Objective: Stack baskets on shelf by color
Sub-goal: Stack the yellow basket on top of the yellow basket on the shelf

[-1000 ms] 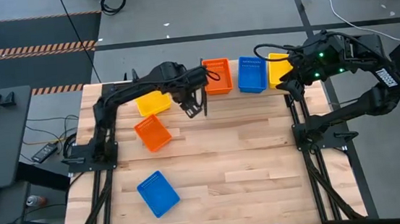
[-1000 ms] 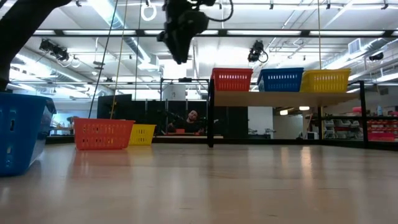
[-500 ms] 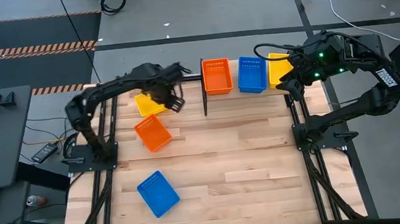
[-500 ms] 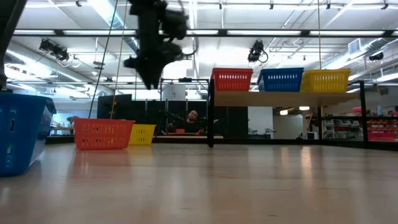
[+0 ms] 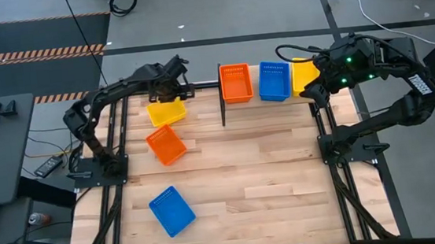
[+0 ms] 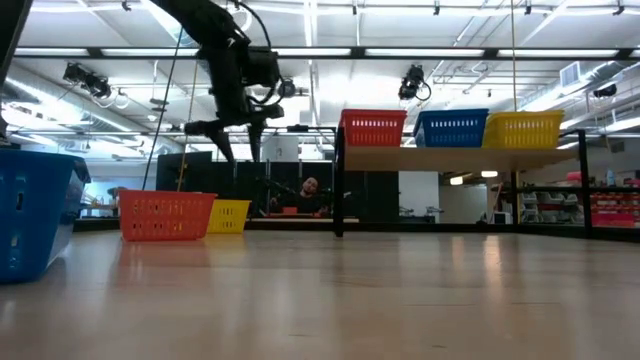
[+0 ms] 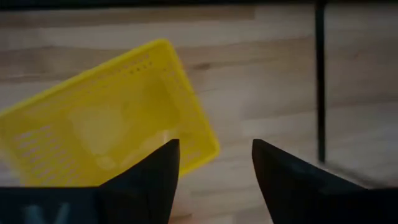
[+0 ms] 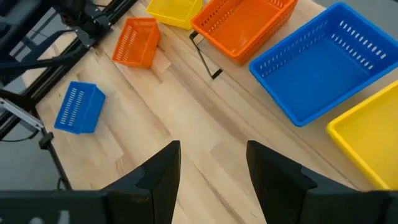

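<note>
My left gripper (image 5: 173, 86) hangs open over the far left of the table, above the yellow basket (image 5: 167, 111) that sits on the tabletop; in its wrist view the open fingers (image 7: 214, 171) stand past that basket's (image 7: 106, 118) corner, touching nothing. An orange basket (image 5: 166, 145) and a blue basket (image 5: 171, 210) also rest on the table. The shelf (image 6: 450, 157) carries an orange (image 5: 235, 82), a blue (image 5: 274, 81) and a yellow basket (image 5: 303, 75) side by side. My right gripper (image 8: 211, 168) waits open by the shelf's right end (image 5: 315, 92).
The shelf's black post (image 7: 320, 81) stands just right of the yellow basket. In the low view the blue basket (image 6: 35, 210) is close at the left, the orange (image 6: 165, 215) and yellow (image 6: 228, 216) farther back. Bare planks (image 5: 261, 165) fill the table's middle and right.
My left gripper has swung away from the shelf's left end toward the table's left and far edge, turning as it went, and now hangs over the yellow basket on the table. The baskets have stayed where they were.
</note>
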Robot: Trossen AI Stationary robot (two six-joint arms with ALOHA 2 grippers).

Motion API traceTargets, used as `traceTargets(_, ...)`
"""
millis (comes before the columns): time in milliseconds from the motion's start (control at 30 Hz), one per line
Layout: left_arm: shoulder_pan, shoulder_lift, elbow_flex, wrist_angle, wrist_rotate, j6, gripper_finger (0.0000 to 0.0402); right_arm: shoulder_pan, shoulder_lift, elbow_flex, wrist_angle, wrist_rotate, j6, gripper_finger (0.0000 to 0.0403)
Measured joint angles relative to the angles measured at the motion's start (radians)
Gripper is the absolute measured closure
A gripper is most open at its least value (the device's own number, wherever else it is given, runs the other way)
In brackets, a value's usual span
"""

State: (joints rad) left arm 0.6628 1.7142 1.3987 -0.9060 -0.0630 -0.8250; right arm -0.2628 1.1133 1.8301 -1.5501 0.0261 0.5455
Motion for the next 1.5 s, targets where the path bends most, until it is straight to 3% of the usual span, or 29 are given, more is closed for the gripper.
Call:
traceTargets(367, 0.002, 0.174, -0.001, 0.052, 0.021, -0.137, 0.0173, 0.0, 0.0, 0.0, 0.0, -0.02, 0.041, 0.0213)
traceTargets(600, 0.002, 0.219, 0.0, 0.122, 0.025, -0.119, 0.0187, 0.0, 0.0, 0.0, 0.0, -0.02, 0.038, 0.0213)
traceTargets(767, 0.002, 0.257, 0.0, 0.091, 0.027, -0.083, 0.0231, 0.0, 0.0, 0.0, 0.0, -0.021, 0.033, 0.0213)
traceTargets(1033, -0.005, 0.262, 0.017, 0.105, 0.081, -0.038, 0.0384, 0.0, 0.0, 0.0, -0.001, -0.024, -0.004, 0.0213)
traceTargets(1333, -0.062, 0.26, 0.201, 0.031, 0.08, 0.094, 0.0395, 0.0, 0.0, 0.0, -0.001, -0.024, -0.039, 0.0213)
traceTargets(1500, -0.109, 0.261, 0.36, -0.085, 0.005, 0.186, 0.0395, 0.0, 0.0, 0.0, -0.001, -0.024, -0.053, 0.0213)
